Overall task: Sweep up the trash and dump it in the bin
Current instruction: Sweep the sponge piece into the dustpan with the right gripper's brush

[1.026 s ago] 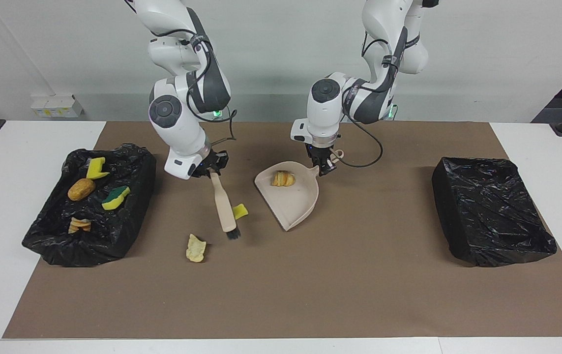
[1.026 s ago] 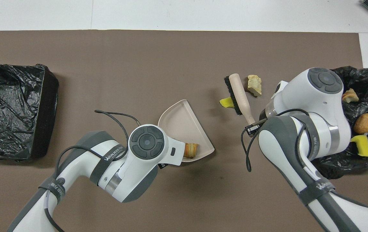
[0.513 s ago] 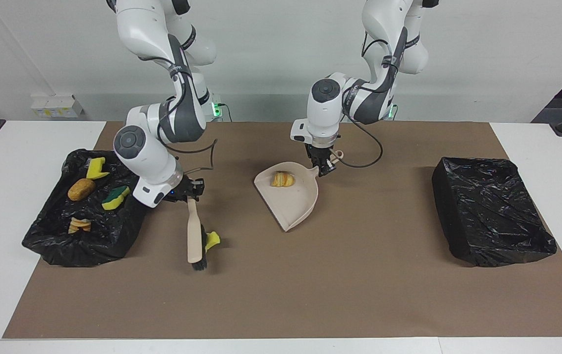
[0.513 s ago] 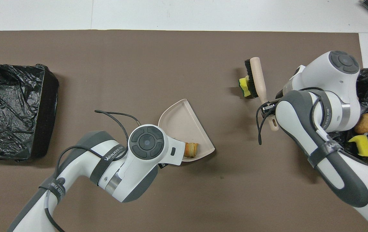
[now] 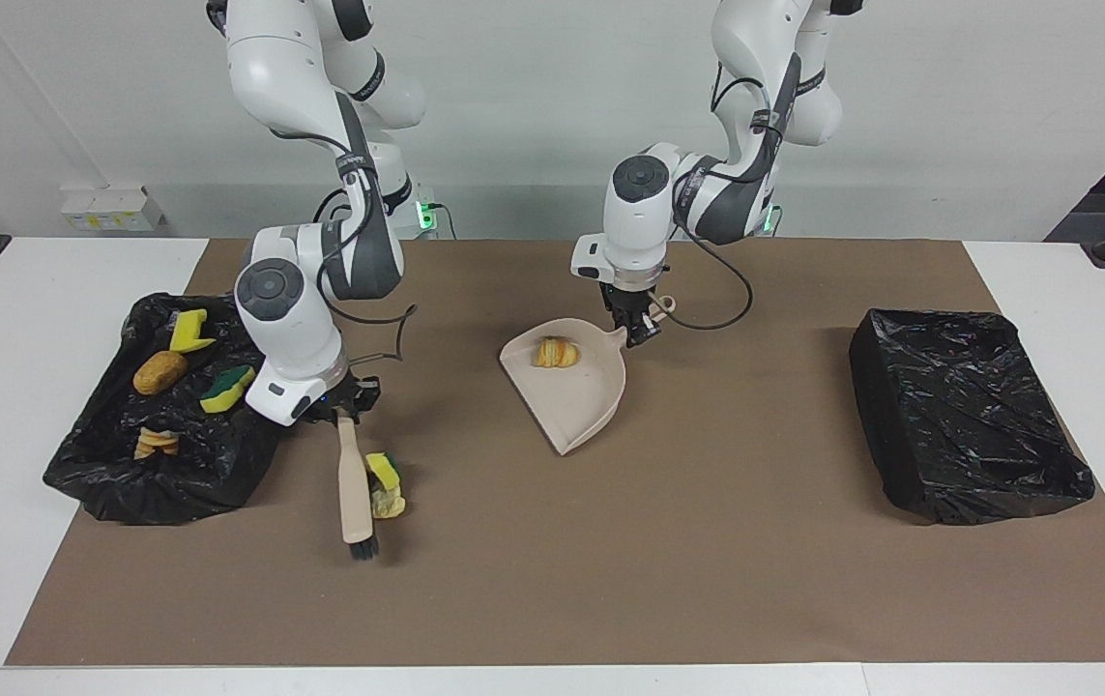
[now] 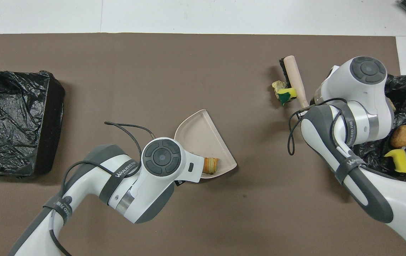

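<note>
My right gripper (image 5: 343,414) pinches the brush (image 5: 355,488) handle, bristles on the mat beside two trash pieces (image 5: 385,486). My left gripper (image 5: 637,333) clamps the dustpan (image 5: 579,396) handle; one lump (image 5: 556,352) lies inside. Four pieces sit in the bin (image 5: 107,474) at the right arm's end.

Both arms are bent and reach down toward the worktop. The right pincer (image 5: 343,410) is low and its fingers are closed. The left pincer (image 5: 637,329) is closed as well, pointing straight down.
</note>
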`<state>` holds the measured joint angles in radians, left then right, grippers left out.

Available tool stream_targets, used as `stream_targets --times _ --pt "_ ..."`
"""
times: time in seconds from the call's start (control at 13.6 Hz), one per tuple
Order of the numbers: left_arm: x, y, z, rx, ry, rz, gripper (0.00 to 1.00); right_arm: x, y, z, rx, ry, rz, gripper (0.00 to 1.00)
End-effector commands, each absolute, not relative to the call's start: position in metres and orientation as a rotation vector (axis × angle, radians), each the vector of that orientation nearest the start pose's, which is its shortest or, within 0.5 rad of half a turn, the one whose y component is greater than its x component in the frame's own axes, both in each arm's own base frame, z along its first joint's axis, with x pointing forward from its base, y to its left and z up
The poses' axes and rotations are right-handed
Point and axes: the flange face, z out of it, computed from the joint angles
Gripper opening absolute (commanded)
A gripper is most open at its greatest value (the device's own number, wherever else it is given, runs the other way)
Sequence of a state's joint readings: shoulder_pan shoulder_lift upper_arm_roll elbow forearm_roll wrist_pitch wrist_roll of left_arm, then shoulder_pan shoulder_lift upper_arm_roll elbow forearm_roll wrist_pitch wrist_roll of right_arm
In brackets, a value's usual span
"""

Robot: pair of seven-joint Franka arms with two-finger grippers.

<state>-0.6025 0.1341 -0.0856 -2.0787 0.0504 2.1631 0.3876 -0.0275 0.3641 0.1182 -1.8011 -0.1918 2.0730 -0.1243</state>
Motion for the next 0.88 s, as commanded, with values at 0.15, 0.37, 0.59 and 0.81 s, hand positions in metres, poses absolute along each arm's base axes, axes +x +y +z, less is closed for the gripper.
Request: stream_targets --times 0.15,0.37,0.59,0.81 --pt "0.433 -0.352 0.361 -2.659 1.613 0.042 0.00 0.637 0.043 0.337 -3.306 -0.631 0.138 0.00" --pt "0.434 -0.350 0.360 -2.702 1.581 0.050 0.00 0.628 0.054 0.327 -3.288 -0.643 0.235 0.00" --pt "0.434 -0.351 0.361 -2.704 1.580 0.043 0.00 0.606 0.104 0.320 -3.200 -0.663 0.372 0.00" --pt "0.434 -0.351 0.361 -2.702 1.584 0.046 0.00 0.580 0.150 0.324 -3.108 -0.690 0.496 0.00"
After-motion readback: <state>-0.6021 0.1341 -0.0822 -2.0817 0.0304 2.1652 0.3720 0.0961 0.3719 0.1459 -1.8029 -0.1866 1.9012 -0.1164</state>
